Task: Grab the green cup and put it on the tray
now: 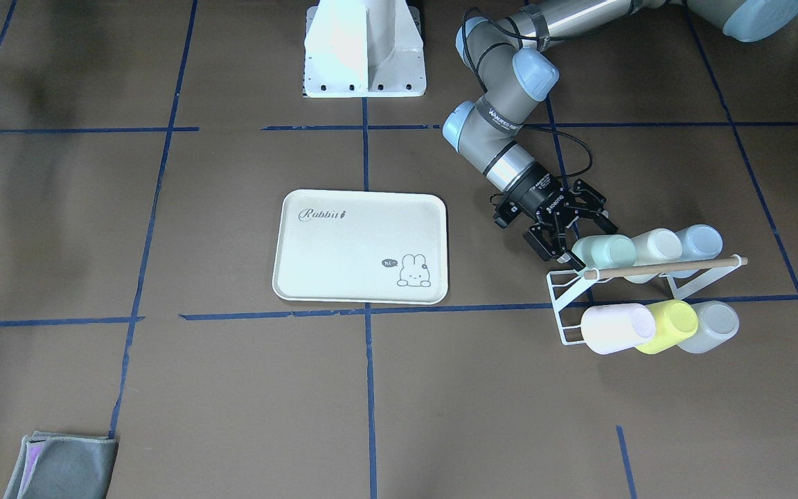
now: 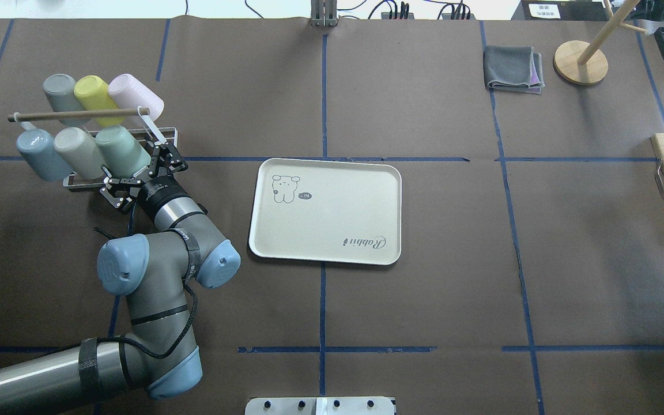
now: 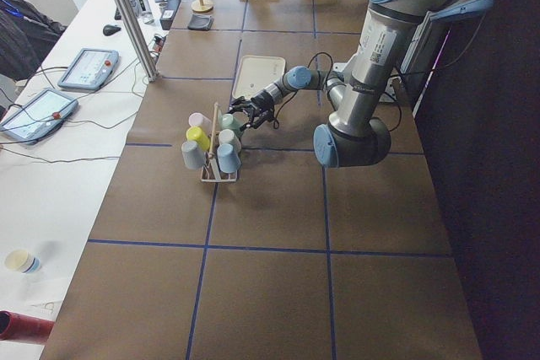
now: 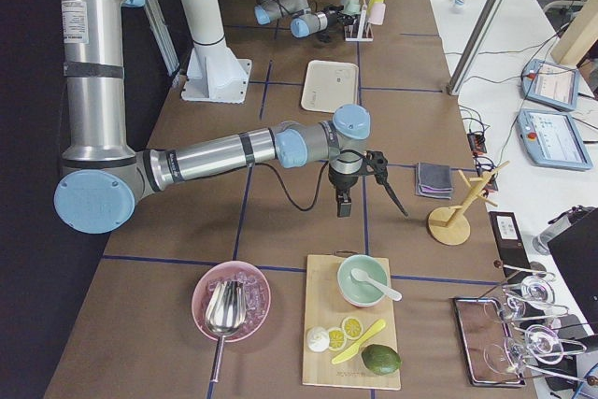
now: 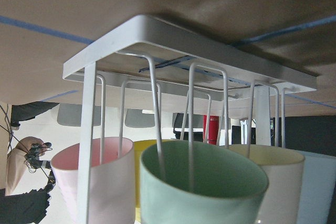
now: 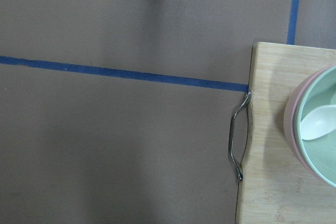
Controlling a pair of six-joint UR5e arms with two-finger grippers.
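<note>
So far you have only the approach: in the front-facing view the left hand [image 1: 582, 241] is spread at the mouth end of the green cup [image 1: 610, 251], which lies in the wire rack [image 1: 555, 294] at right, well apart from the tray [image 1: 343, 256] at centre. Gripping, lifting and placing remain. Overhead repeats this at upper left. Only the left wrist view shows a rack prong running inside the cup's mouth.

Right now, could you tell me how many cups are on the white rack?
6. Row nearer the robot: green cup, cream cup, pale blue cup. Far row: pink cup, yellow cup, grey cup. None seems hidden.
</note>
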